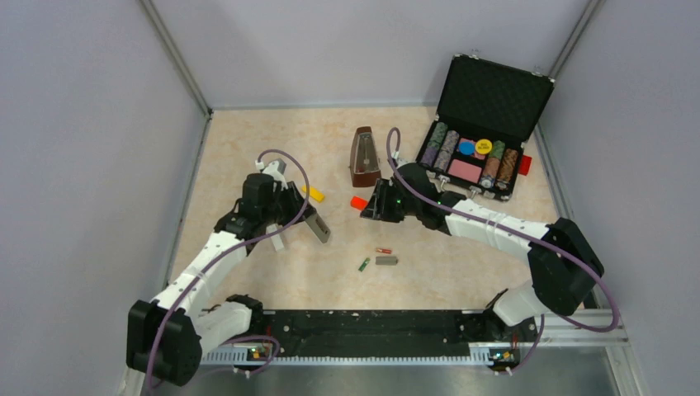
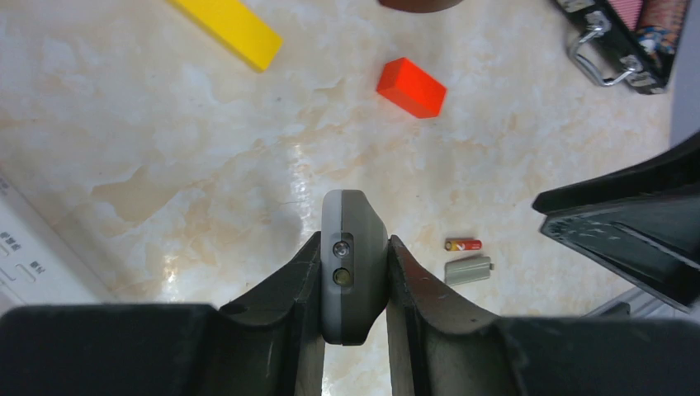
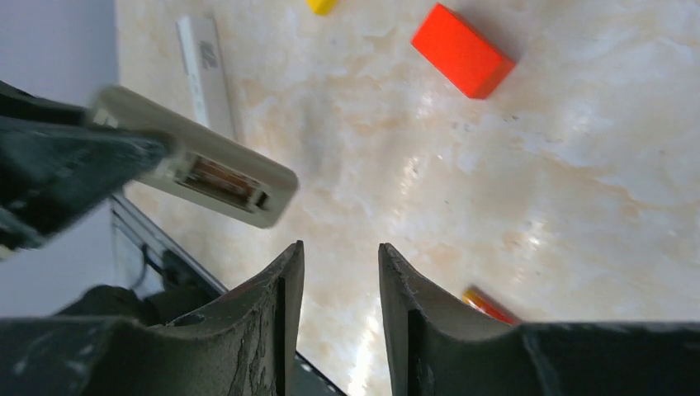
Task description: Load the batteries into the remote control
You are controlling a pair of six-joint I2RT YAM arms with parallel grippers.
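Batteries lie loose on the bench [image 1: 330, 280], nearer the arm bases than the remote control [image 2: 353, 264] and to its right: a red-orange battery [image 1: 383, 250], a green battery [image 1: 363, 265], the grey cover [image 1: 386, 261] alongside. The left tool [image 2: 353, 247] clamps the remote control aloft, recess showing; the right tool [image 3: 338, 256], just right of the remote, hangs parted and empty. Advisable: steady the remote, then close the right tool across one battery's middle.

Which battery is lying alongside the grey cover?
The red-orange battery, parallel beside the grey cover; the green battery lies angled off its end.
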